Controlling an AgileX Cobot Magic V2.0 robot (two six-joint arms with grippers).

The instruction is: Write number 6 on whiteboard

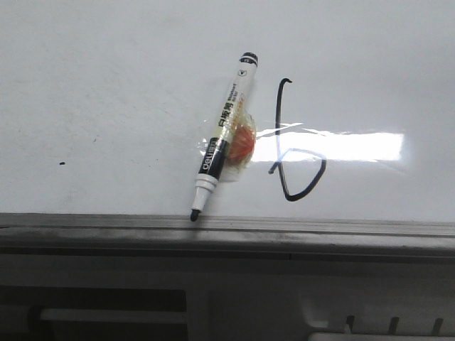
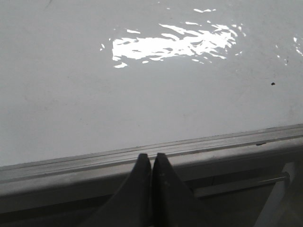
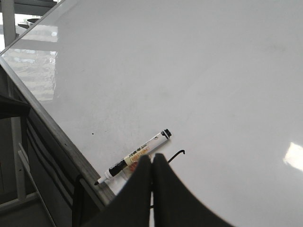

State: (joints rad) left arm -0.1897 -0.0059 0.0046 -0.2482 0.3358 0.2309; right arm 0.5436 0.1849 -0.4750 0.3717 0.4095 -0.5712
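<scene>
The number 6 (image 1: pixel 293 153) is drawn in thin black line on the whiteboard (image 1: pixel 128 85), with a hooked top and an angular loop at the bottom. A white and black marker (image 1: pixel 222 138) lies uncapped on the board just left of it, tip at the grey edge rail (image 1: pixel 284 229). In the right wrist view my right gripper (image 3: pixel 152 157) is shut and empty above the marker (image 3: pixel 135 156); only the hooked top of the 6 (image 3: pixel 177 154) shows. My left gripper (image 2: pixel 151 156) is shut and empty at the rail (image 2: pixel 71 163) over the whiteboard (image 2: pixel 142 94).
A tiny black dot (image 1: pixel 62 164) marks the board at the left. A glare streak (image 1: pixel 341 145) crosses the 6. Below the rail is a grey-white frame with slots (image 1: pixel 355 312). Yellowish tape with an orange patch (image 1: pixel 242 145) sits on the marker.
</scene>
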